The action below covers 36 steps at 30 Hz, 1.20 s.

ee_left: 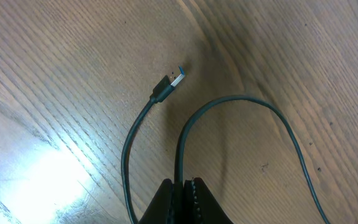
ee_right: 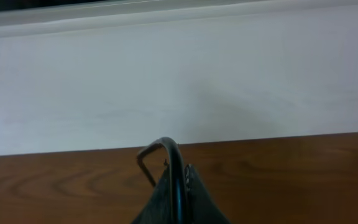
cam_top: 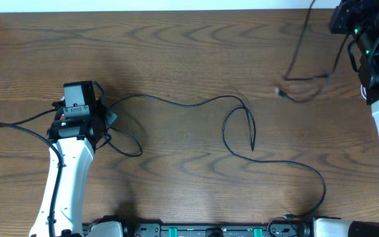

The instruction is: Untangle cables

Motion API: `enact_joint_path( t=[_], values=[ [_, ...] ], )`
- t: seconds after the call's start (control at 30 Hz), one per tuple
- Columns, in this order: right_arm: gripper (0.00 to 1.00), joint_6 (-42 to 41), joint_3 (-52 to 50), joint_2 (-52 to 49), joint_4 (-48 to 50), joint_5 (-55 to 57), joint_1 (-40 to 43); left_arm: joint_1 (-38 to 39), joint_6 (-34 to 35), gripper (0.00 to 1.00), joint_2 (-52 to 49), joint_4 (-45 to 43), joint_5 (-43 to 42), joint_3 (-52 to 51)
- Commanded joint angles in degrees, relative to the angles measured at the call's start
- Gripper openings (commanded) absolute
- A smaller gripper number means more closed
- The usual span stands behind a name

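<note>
1. The left claw (ee_left: 184, 184) is pressed together on a thin, smooth black cable (ee_left: 241, 99). The cord rises out of the tips, arches in a round loop ahead of the claw and falls away to its right.
2. Just ahead of this claw and slightly to its left lies a USB plug (ee_left: 171, 83): a flat silver shell with a blue insert on a black moulded collar. Its lead curves back past the claw's left side. Whether it belongs to the pinched cord cannot be told.
3. The counter (ee_left: 55, 74) is brown wood-grain, matt, with a bright glare patch left of the claw.
4. Seen from overhead, the pinched cable runs far out from the left claw, folds into a narrow teardrop loop, then sweeps toward the near edge.
5. The right claw (ee_right: 178, 173) is closed on a second black cable (ee_right: 166, 146), glossy and bent in a tight hook just above the tips.
6. Beyond that claw stands a plain white wall (ee_right: 179, 81).
</note>
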State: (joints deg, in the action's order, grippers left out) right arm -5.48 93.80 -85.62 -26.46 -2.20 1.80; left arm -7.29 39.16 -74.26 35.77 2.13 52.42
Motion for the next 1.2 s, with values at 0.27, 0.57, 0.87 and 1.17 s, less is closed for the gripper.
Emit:
enact_joint_path(
  t=[0.27, 0.57, 0.87, 1.17],
  values=[
    [0.01, -2.99, 1.01, -18.10, 6.54, 4.17, 2.82, -0.02, 0.31, 0.09, -0.24, 0.87, 1.38, -0.83],
    [0.01, -3.50, 1.01, -33.00, 15.39, 4.17, 4.22, -0.02, 0.33, 0.09, -0.24, 1.14, 1.36, -0.83],
    [0.78, -3.50, 1.03, -38.36, 18.80, 7.72, 4.50, -0.02, 0.33, 0.09, -0.24, 1.55, 1.36, -0.83],
    [0.99, -4.63, 1.03, -23.26, 8.85, 11.78, 4.48, 0.00, -4.33, 0.08, -0.24, -0.39, -6.27, -0.83]
  ],
)
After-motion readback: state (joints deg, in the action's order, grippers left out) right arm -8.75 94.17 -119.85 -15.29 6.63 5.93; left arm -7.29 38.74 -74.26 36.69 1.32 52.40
